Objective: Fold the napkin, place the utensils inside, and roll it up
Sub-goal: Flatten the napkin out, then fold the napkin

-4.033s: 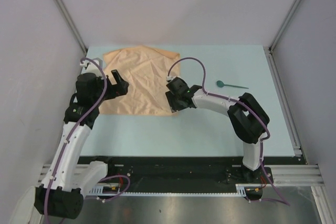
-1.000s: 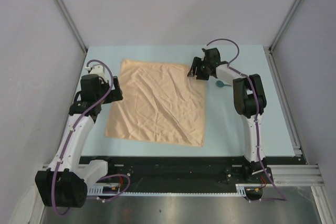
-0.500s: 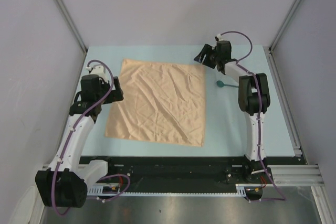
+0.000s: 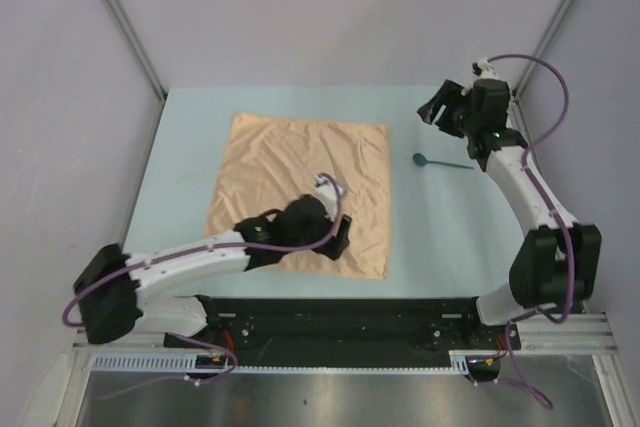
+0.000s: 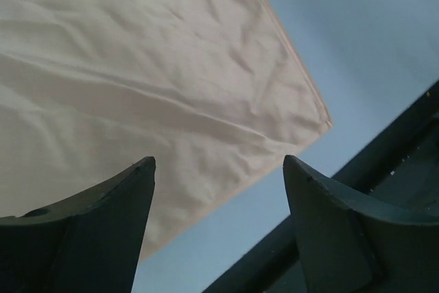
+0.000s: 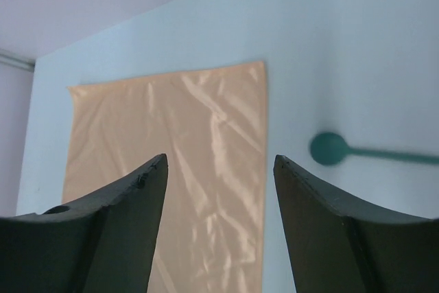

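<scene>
The peach-orange napkin (image 4: 300, 182) lies spread flat on the pale blue table, a little creased. My left arm reaches across its near part, and my left gripper (image 4: 342, 242) hovers open over its near right corner. In the left wrist view that corner of the napkin (image 5: 137, 66) lies between and beyond the empty fingers of the left gripper (image 5: 219, 162). The teal spoon (image 4: 440, 161) lies right of the napkin. My right gripper (image 4: 432, 113) is raised at the back right, open and empty. The right wrist view looks down past the right gripper (image 6: 219, 159) at the napkin (image 6: 185, 142) and the spoon (image 6: 330, 149).
A black rail (image 4: 350, 312) runs along the table's near edge, close to the left gripper, and shows as the rail (image 5: 391, 162) in the left wrist view. Grey walls and metal posts (image 4: 545, 37) close in the back and sides.
The left arm swung from the napkin's left edge across to its near right corner. The right arm pulled back and up, away from the far right corner. The napkin, bunched earlier, now lies flat.
</scene>
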`<control>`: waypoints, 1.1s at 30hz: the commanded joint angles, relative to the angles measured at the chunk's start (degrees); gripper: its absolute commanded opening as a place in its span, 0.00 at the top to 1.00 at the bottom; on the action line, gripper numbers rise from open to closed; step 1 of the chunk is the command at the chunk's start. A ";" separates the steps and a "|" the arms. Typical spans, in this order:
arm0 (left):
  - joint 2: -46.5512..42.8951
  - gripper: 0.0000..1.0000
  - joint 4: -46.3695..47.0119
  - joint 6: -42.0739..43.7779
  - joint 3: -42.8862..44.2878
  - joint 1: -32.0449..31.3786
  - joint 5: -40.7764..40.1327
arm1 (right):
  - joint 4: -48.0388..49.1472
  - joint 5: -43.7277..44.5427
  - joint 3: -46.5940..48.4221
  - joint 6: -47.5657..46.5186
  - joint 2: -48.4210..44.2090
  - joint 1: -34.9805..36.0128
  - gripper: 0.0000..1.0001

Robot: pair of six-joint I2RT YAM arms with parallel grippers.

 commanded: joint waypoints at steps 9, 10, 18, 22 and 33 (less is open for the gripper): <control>26.73 0.39 10.52 -8.47 10.43 -18.06 -3.94 | -15.87 6.39 -15.50 -3.01 -26.61 -10.44 0.28; 27.26 0.40 12.01 -8.99 10.86 -18.15 -3.49 | -16.32 6.65 -15.67 -3.36 -27.31 -10.70 0.28; 32.45 0.42 13.25 -9.61 14.29 -18.94 -3.75 | -16.06 4.37 -17.43 -3.10 -26.96 -11.32 0.28; 33.51 0.47 13.52 -8.91 15.69 -19.03 -3.40 | -15.80 4.11 -18.05 -3.10 -27.05 -11.32 0.28; 37.02 0.59 10.09 -10.58 18.07 -20.70 -4.79 | -15.80 3.58 -18.49 -3.10 -26.87 -11.41 0.28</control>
